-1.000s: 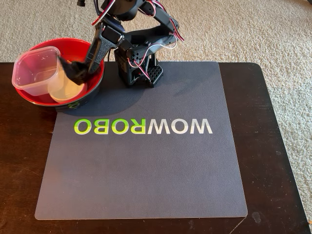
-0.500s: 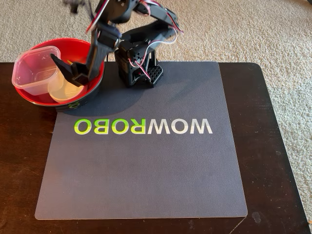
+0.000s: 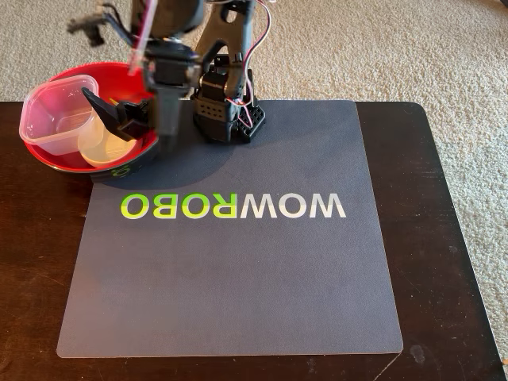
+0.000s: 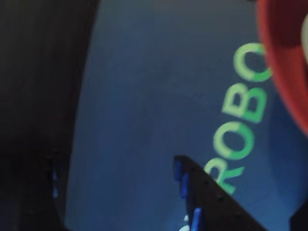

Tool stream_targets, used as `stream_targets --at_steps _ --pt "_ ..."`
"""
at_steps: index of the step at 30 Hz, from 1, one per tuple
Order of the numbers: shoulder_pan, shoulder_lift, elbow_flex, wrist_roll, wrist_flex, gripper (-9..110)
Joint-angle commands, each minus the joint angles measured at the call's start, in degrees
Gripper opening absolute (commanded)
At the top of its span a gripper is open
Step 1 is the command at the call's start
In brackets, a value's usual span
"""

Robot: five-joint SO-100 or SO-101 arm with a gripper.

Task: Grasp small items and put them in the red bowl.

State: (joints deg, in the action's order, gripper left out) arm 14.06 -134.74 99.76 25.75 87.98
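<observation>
The red bowl (image 3: 59, 79) stands at the mat's far-left corner in the fixed view; its red rim (image 4: 284, 72) shows at the right edge of the wrist view. Inside it lie a clear square tub (image 3: 55, 115), a small white round dish (image 3: 103, 147) and a black printed part (image 3: 119, 117) leaning on the dish. My gripper (image 3: 165, 136) is motion-blurred just right of the bowl's rim, pointing down over the mat. In the wrist view the gripper (image 4: 125, 202) is open, its jaws wide apart with only mat between them.
The arm's base (image 3: 226, 111) stands at the mat's far edge, right of the bowl. The grey mat (image 3: 238, 278) with the green-white lettering (image 3: 234, 206) covers most of the dark table (image 3: 444, 238). Carpet lies beyond the table.
The gripper has pulled out of the bowl and swung right, over the mat. The black part it held stays behind in the bowl.
</observation>
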Motion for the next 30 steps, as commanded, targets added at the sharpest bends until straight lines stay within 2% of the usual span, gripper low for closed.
stream_targets --at_steps 1,4,7,10,21,30 --pt "-9.05 1.67 -2.55 -4.39 -1.41 32" --pt "-14.59 2.02 1.05 -6.94 -2.20 32" --pt "-16.88 -0.44 8.79 -7.56 -9.40 31" --pt "-18.63 -1.41 9.84 -8.96 -13.89 31" --pt "-7.47 14.85 1.76 -21.53 -19.42 29" --pt "-11.16 9.40 0.97 -27.25 -18.98 27"
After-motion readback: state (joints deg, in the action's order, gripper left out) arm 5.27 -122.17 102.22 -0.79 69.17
